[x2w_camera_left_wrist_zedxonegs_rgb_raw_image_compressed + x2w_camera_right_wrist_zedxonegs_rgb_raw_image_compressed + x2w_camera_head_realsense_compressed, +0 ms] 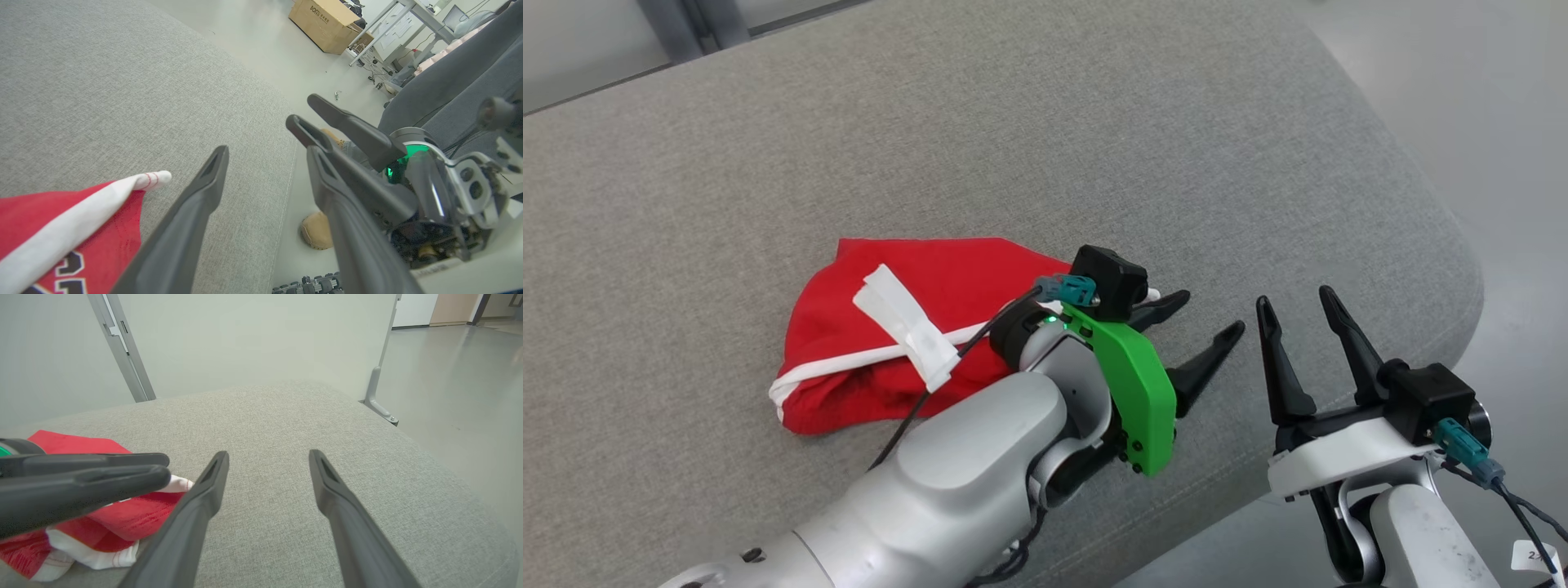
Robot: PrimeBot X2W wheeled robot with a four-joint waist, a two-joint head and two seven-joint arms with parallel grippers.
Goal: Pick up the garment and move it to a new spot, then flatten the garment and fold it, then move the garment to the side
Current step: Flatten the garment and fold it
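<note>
Grey woven upholstery formed the work surface: a broad cushion [1094,122] with a rounded corner at the right of the head view. Nearest the camera, along the lower edge of that view, a pale forearm rose from lower centre and a second wrist from the lower right.

The left gripper [1214,310] had its fingers spread with nothing between them, pointing toward the right of the frame over bare cushion. The right gripper [1294,296] was likewise spread and empty. It pointed up the frame near the cushion's front edge, just right of the left gripper and apart from it.

The garment [964,278], red cloth with white trim, lay crumpled on the cushion left of centre, its right edge passing under the left wrist. In the left wrist view a white-banded corner lay at the lower left, just beside one finger and outside the gap; contact could not be judged. White, dark-edged print showed at that view's bottom left.

Farther off in the same view, a tan shoe [316,230] stood on the pale floor [265,49] below the cushion edge, and a cardboard box [322,24] sat at the upper right. In the right wrist view a metal post [118,343] and a pale wall panel [245,335] stood beyond the cushion's far edge.
</note>
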